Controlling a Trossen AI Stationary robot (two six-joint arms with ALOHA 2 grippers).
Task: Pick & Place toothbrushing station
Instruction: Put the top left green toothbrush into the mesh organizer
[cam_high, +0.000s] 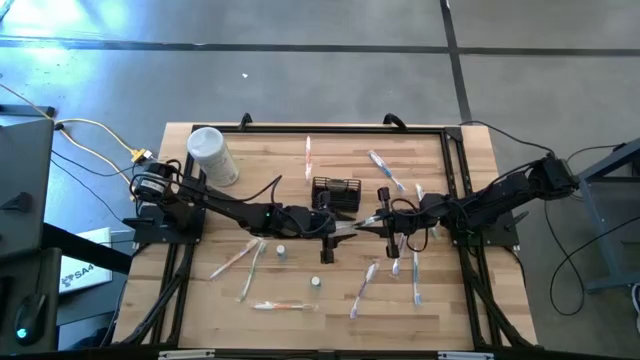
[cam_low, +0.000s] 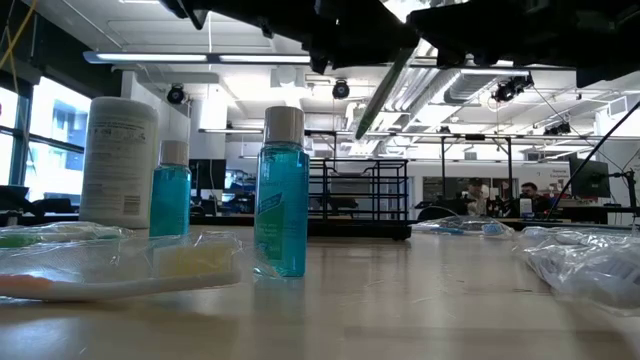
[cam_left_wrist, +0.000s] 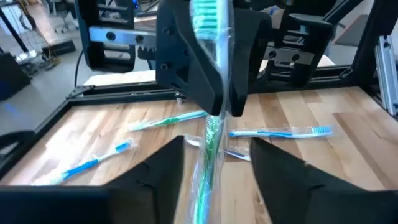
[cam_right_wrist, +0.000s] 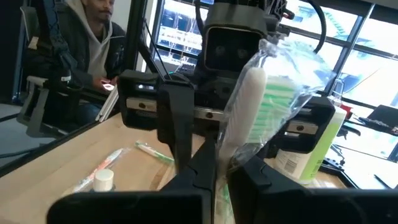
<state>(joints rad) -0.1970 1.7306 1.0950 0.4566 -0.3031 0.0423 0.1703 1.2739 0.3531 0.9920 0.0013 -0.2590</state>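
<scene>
The toothbrushing station, a small black wire-mesh caddy, stands on the wooden table just beyond where my two grippers meet. My right gripper is shut on a green-bristled toothbrush in clear wrap, which hangs above the table. My left gripper faces it, open. Its fingers stand on either side of the toothbrush's handle end, apart from it. My right gripper pinches the wrapped toothbrush between its two fingers, on the shaft below the bristled head. The fingers come level from the table's right side and lie across the brush. The brush is slanted, head up, and lifted clear of the table.
Several wrapped toothbrushes lie about the table. A white cylindrical container stands at the far left. Two small blue bottles stand toward the near side. A person sits beyond the table.
</scene>
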